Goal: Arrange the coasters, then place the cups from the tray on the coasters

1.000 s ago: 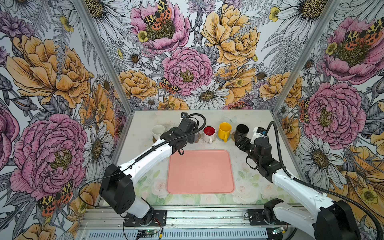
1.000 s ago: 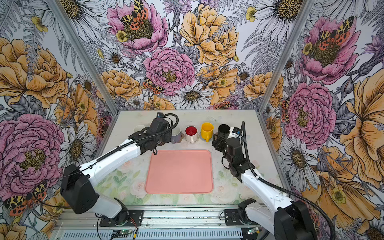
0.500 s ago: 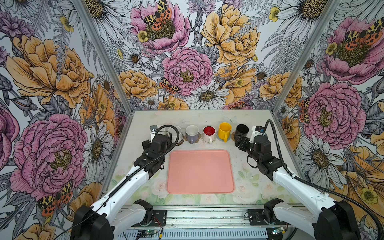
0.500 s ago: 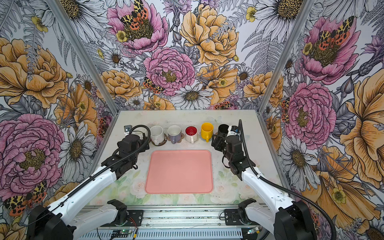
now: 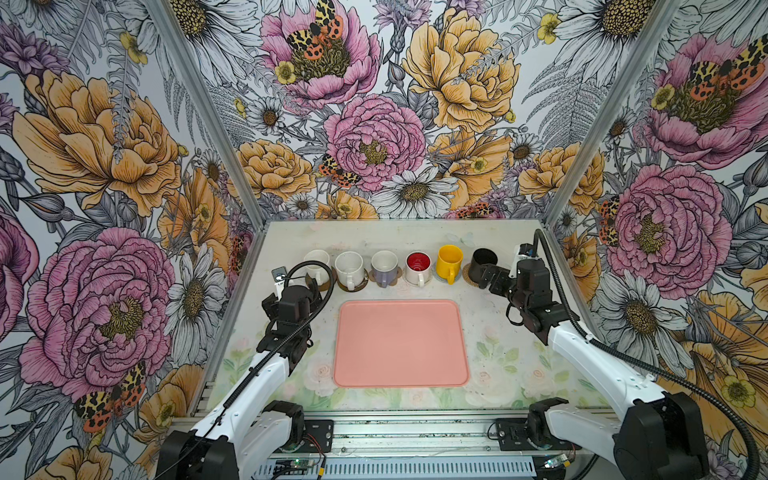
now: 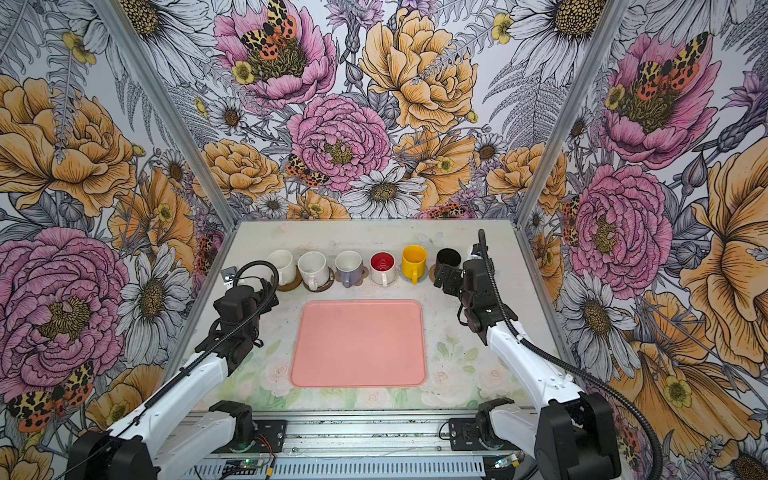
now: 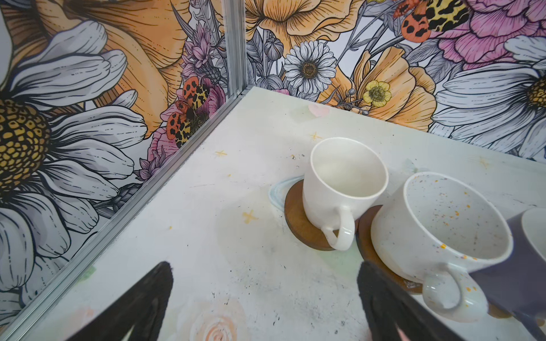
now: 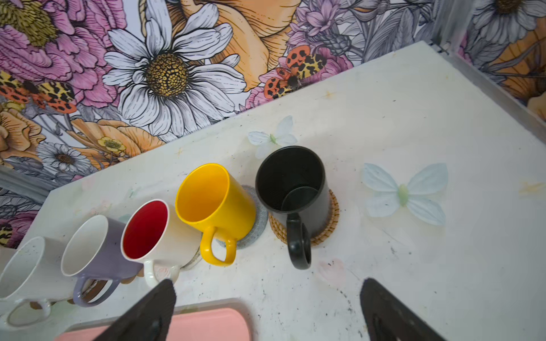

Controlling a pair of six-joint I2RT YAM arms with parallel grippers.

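Note:
Six cups stand in a row behind the tray (image 5: pixel 401 343), each on a coaster: white (image 5: pixel 316 266), speckled white (image 5: pixel 349 268), lavender (image 5: pixel 384 268), red-inside (image 5: pixel 417 268), yellow (image 5: pixel 449 262), black (image 5: pixel 484 259). Dark brown discs (image 7: pixel 298 218) lie under the two white ones, a rattan disc (image 8: pixel 332 218) under the black and a grey-blue one (image 8: pixel 260 221) under the yellow. My left gripper (image 7: pixel 266 265) hangs open over bare table, short of the white cup (image 7: pixel 342 183). My right gripper (image 8: pixel 266 283) is open just before the black cup's handle (image 8: pixel 300 251), holding nothing.
The salmon tray holds nothing. Flowered walls with aluminium corner posts (image 5: pixel 249 208) close the table at the left, back and right. The row of cups stands close together, handles toward the tray. A metal rail (image 5: pixel 395 436) runs along the front edge.
My left arm let go at the lavender cup and drew back to the left, near the white cup. My right gripper opened wider and backed slightly off the black cup.

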